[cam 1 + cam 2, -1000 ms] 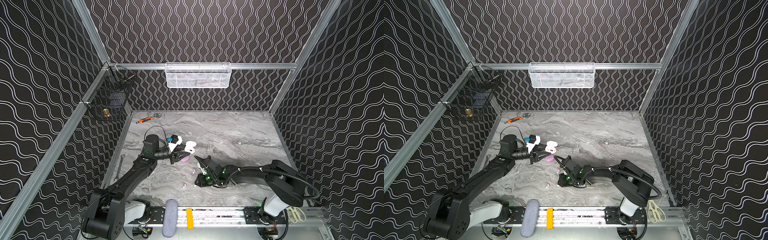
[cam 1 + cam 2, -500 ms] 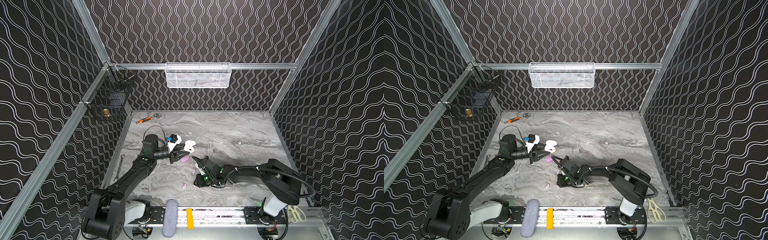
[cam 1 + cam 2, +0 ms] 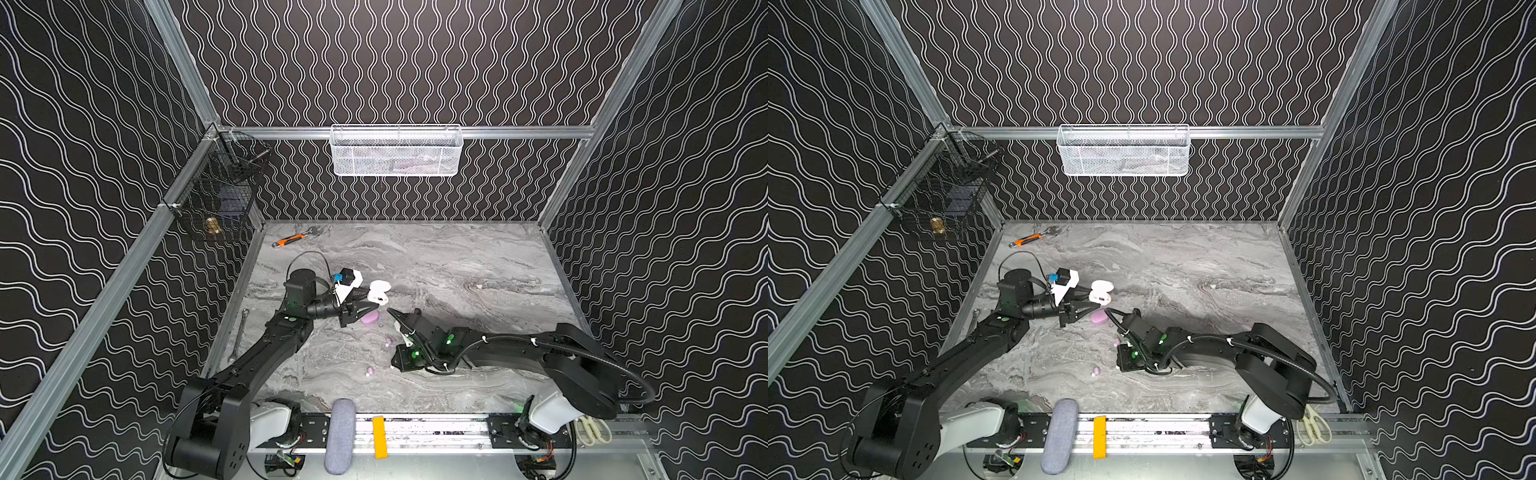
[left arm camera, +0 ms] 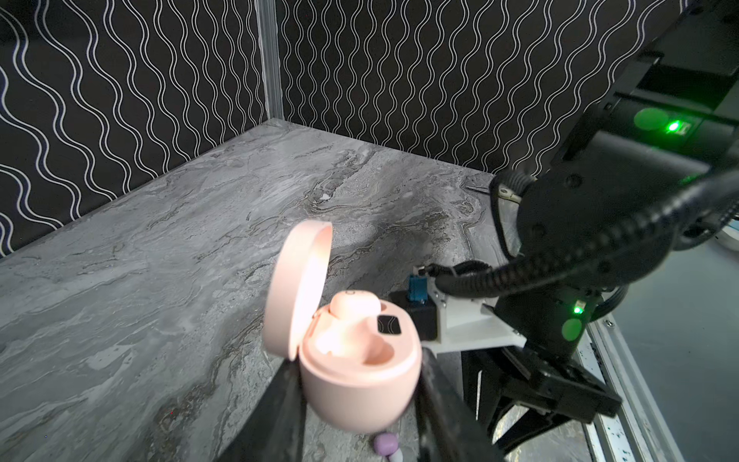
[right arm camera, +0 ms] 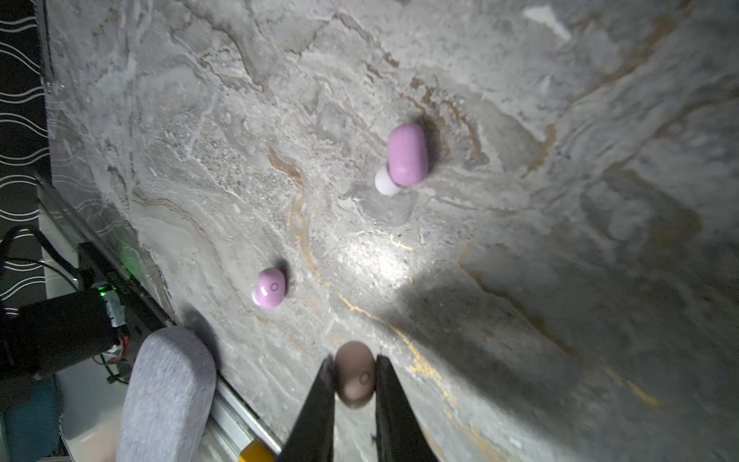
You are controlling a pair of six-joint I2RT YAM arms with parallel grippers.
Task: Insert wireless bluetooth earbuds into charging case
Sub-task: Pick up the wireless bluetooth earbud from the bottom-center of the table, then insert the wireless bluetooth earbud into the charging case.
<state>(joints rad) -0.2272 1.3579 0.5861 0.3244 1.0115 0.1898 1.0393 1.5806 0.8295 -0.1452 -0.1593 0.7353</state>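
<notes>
Cream earbud (image 5: 354, 380) is pinched by its sides between the right gripper's (image 5: 354, 370) jaws, likely so you can lower it into a socket. A second cream earbud (image 4: 354, 306) is seated in the cream charging case (image 4: 360, 376). Your left gripper (image 4: 358, 396) clamps that case, lid (image 4: 298, 288) tipped back, probably to present the vacant well. One lilac earbud (image 5: 406, 158) and another lilac earbud (image 5: 271, 288) lie apart on the marble tabletop (image 5: 520, 280). No lettering is legible; three bud faces show a small ring.
</notes>
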